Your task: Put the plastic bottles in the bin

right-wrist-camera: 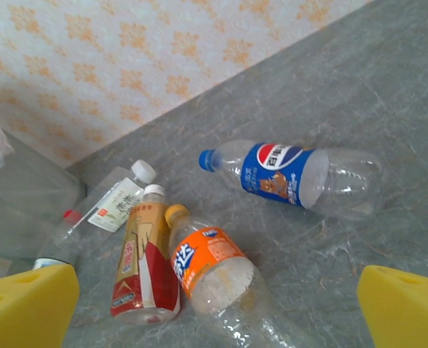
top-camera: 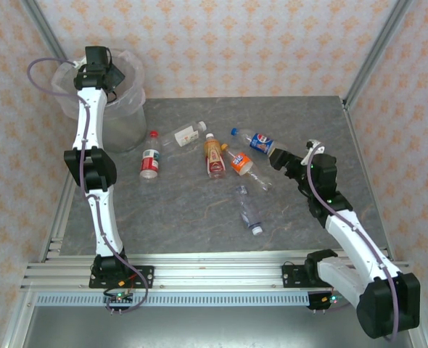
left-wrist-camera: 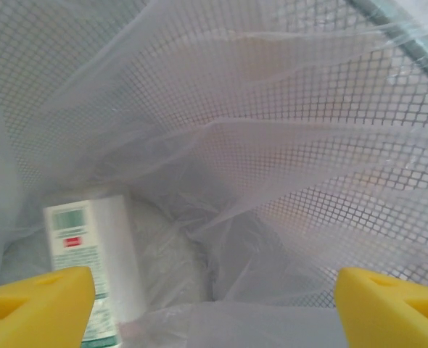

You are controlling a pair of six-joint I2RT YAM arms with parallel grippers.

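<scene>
**Bottle transfer: one in the bin, six on the table**

Procedure for the left arm, as I judge it: lift the left gripper (left-wrist-camera: 214, 304) straight up out of the bin (top-camera: 125, 125) so the fingers do not snag the loose liner. Its jaws are spread wide and hold nothing. A white-labelled bottle (left-wrist-camera: 91, 246) lies on the bin floor just below the left finger.

The right arm looks set for the next pick. The right gripper (right-wrist-camera: 214, 304) hovers over the table (top-camera: 185, 225). Its jaws are fully spread and touch nothing. The orange-labelled bottle (right-wrist-camera: 203, 257) lies nearest, its body running down between the fingers. The blue-labelled bottle (right-wrist-camera: 279, 170) lies just beyond.

- Turn the jaws across the bottle's body, not along its length.
- Close on the labelled band. The thin clear wall will likely buckle and slip.
- Descend square, because a round bottle rolls when nudged.
- Keep clear of the red-and-tan bottle (right-wrist-camera: 143, 261), which touches the orange one.

The red-capped bottle (top-camera: 150, 161), a second white-labelled one (top-camera: 188, 133) and the clear bottle (top-camera: 249, 210) lie apart from the gripper.
</scene>
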